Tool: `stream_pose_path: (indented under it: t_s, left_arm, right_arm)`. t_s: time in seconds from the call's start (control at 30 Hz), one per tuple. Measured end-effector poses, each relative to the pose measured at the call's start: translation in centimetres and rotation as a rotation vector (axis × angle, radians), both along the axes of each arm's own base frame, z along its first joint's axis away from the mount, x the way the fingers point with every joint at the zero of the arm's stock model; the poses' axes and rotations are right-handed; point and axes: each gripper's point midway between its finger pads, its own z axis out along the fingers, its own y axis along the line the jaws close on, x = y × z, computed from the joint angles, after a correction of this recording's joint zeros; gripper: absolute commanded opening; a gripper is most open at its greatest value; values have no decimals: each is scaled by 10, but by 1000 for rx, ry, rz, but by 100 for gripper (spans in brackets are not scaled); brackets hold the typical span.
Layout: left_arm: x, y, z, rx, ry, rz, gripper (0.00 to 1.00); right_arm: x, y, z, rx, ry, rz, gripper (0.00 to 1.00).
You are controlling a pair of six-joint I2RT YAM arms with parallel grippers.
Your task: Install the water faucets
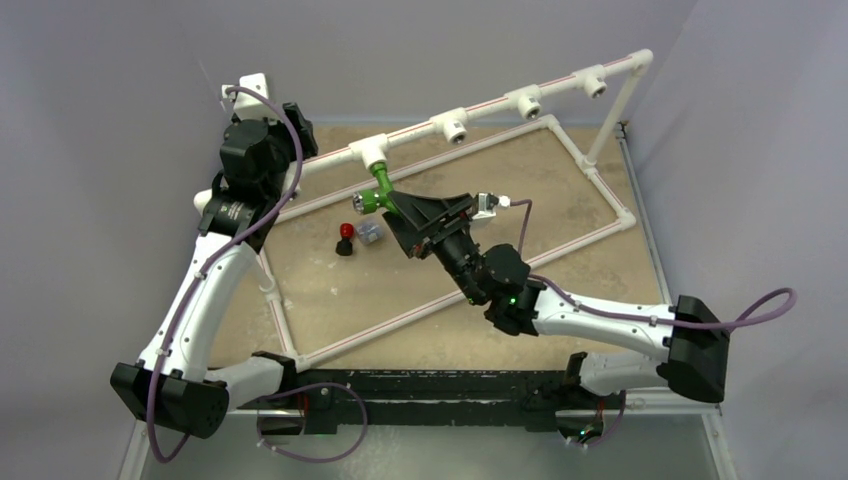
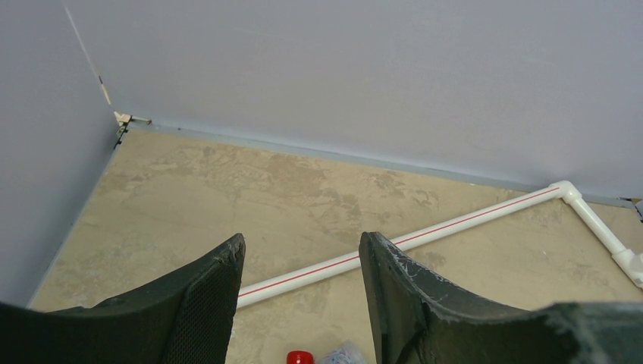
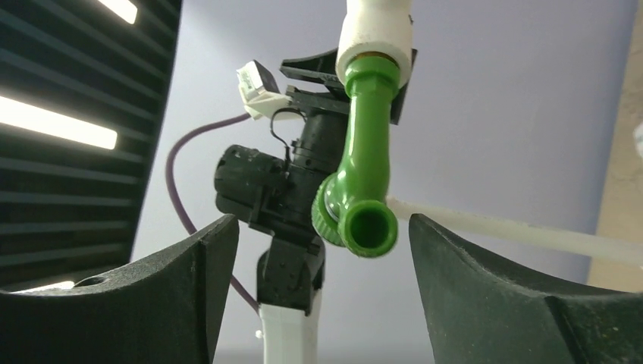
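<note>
The green faucet [image 1: 378, 188] hangs with its upper end in a white tee fitting [image 1: 368, 152] of the raised pipe. In the right wrist view the green faucet [image 3: 366, 174] hangs from the tee [image 3: 376, 30], its spout mouth between my fingers without touching them. My right gripper [image 3: 322, 224] is open around it, also seen from above [image 1: 392, 208]. The black faucet with a red knob [image 1: 345, 238] stands on the table beside a small clear, bluish faucet [image 1: 370, 233]. My left gripper [image 2: 303, 239] is open and empty, held high at the pipe's left end [image 1: 292, 125].
The white pipe frame [image 1: 590, 170] lies as a rectangle on the tan table, with the raised pipe [image 1: 500, 100] carrying several tees along the back. A frame pipe with a red stripe [image 2: 425, 236] crosses beyond the left fingers. The red knob [image 2: 300, 357] shows at the bottom edge.
</note>
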Motion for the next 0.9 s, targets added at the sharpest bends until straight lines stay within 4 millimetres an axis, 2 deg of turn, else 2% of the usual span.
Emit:
stream_pose_path:
  t_s: [0.23,0.43,0.6,0.9]
  left_arm:
    - [0,0,0,0,0,-1,56]
    - [0,0,0,-1,0,-2,56]
    - [0,0,0,-1,0,-2,56]
    - [0,0,0,0,0,-3,56]
  right_arm:
    - [-9,-9,-15,-152,-57,8,84]
    - [-15,-28,-25,-319,-187,-44,84]
    - [-14,-42,-23,-555,-384,-135,85]
    - [2,-56,-9,-1135,-905,-326,87]
